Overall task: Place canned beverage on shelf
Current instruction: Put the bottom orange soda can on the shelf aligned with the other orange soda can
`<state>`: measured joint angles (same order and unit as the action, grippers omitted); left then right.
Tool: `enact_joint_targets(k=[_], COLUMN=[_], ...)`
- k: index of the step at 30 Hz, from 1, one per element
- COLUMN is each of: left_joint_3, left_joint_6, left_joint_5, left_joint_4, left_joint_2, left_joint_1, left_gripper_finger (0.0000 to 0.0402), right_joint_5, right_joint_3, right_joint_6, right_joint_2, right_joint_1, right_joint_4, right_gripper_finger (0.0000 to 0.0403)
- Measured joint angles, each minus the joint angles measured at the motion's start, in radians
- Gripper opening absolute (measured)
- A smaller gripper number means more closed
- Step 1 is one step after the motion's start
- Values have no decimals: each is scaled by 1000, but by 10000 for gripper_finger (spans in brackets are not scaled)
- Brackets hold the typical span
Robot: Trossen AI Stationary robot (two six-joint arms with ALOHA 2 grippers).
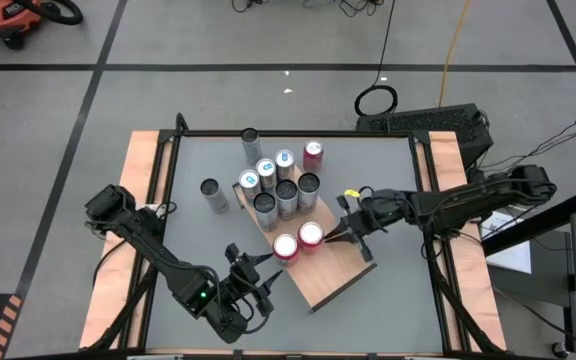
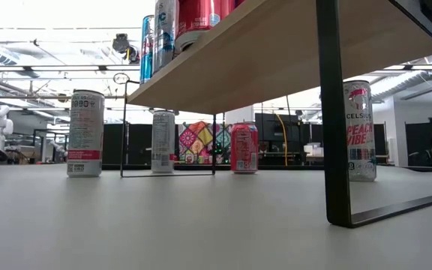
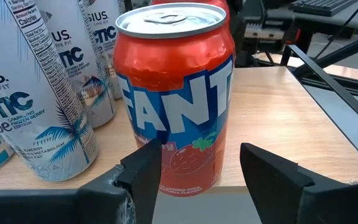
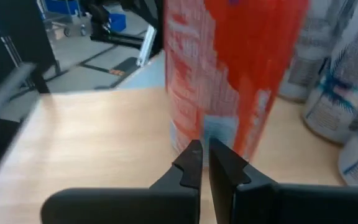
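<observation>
The shelf (image 1: 330, 276) is a light wooden board raised on a black frame (image 2: 331, 112). Several tall cans stand on its far half. Two red cans stand near its middle. One is a Fanta can (image 3: 176, 93), also seen from above (image 1: 285, 247). My left gripper (image 3: 201, 171) is open at the shelf's near-left edge, a finger on each side of the Fanta can's foot and short of it. My right gripper (image 4: 204, 155) is shut, its tips right at the lower wall of the other red can (image 4: 229, 74), which stands at the Fanta can's right (image 1: 310, 235). My right gripper comes level from the table's right side, its shut tips at the lower wall (image 4: 211, 127) of the upright red can, which stands on the shelf. I cannot tell whether the tips touch the can.
More cans stand on the table: a dark-topped one (image 1: 211, 195) left of the shelf, a grey one (image 1: 251, 143) and a red one (image 1: 313, 153) at the back. The shelf's near-right half (image 1: 343, 265) is bare board. Pale wood strips (image 1: 140, 200) line the table's sides.
</observation>
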<state>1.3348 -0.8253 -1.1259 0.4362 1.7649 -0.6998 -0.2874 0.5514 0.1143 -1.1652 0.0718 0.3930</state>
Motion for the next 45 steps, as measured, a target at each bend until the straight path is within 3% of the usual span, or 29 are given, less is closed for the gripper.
enact_joint_targets(k=[10, 16, 21, 30, 34, 40, 45], left_joint_3=[0, 0, 0, 0, 0, 0, 0], left_joint_6=[2, 1, 0, 0, 0, -5, -5], left_joint_5=[0, -1, -4, -14, -15, -16, -16], left_joint_4=[6, 32, 41, 44, 45, 44, 44], left_joint_2=[0, 0, 0, 0, 0, 0, 0], left_joint_1=[0, 0, 0, 0, 0, 5, 5], left_gripper_finger=[216, 216, 216, 216, 216, 216, 216], right_joint_5=[107, 101, 61, 22, 25, 42, 51], right_joint_3=[0, 0, 0, 2, 52, 191, 224], right_joint_6=[11, -8, -52, -141, -155, -122, -101], right_joint_2=[-27, -11, 50, 26, 5, -60, -112], right_joint_1=[-3, 6, 37, 84, 104, 114, 113], right_joint_4=[19, -4, -128, -20, -46, -261, -301], right_gripper_finger=[0, 0, 0, 0, 0, 0, 0])
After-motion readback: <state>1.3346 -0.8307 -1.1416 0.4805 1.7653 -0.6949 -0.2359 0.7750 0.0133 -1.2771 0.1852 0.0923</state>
